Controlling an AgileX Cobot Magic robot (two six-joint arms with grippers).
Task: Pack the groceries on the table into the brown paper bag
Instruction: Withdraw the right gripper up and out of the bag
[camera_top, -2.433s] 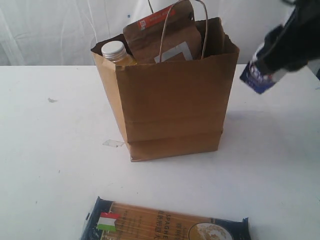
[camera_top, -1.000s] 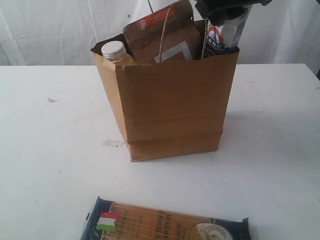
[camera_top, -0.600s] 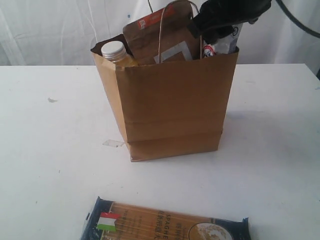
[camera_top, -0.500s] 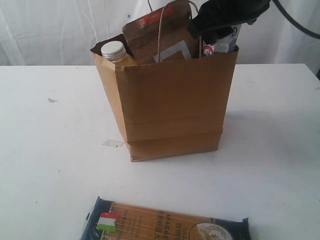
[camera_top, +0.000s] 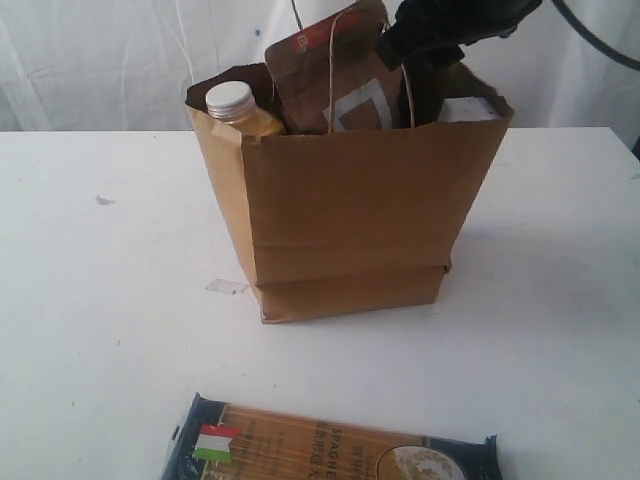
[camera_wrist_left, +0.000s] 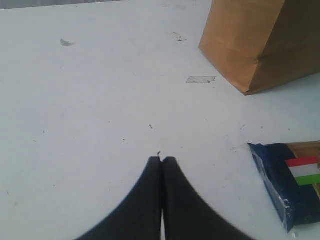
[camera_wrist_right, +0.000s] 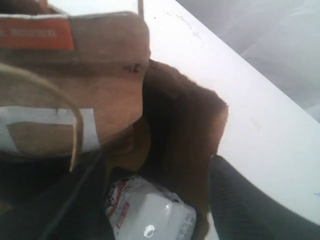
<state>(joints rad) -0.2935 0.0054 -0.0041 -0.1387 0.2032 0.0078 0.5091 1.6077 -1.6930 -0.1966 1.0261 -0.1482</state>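
Pouch (camera_top: 330, 70), bottle (camera_top: 240, 108) and carton (camera_top: 470, 108) sit in the bag (camera_top: 350, 220), right gripper (camera_top: 425, 40) spread empty above, left gripper (camera_wrist_left: 161, 165) pinched shut; only the spaghetti pack (camera_top: 330, 445) is left at the table's (camera_top: 100, 300) front edge.

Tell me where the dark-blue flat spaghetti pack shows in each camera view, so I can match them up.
Exterior view: the dark-blue flat spaghetti pack lies on the white table at the bottom edge, nearer the camera than the tall brown paper bag.
Left wrist view: its flag-labelled end shows, cut by the frame, on the table apart from the bag's base.
Right wrist view: not in it.
Shared landmark: that bag, seen in all three.
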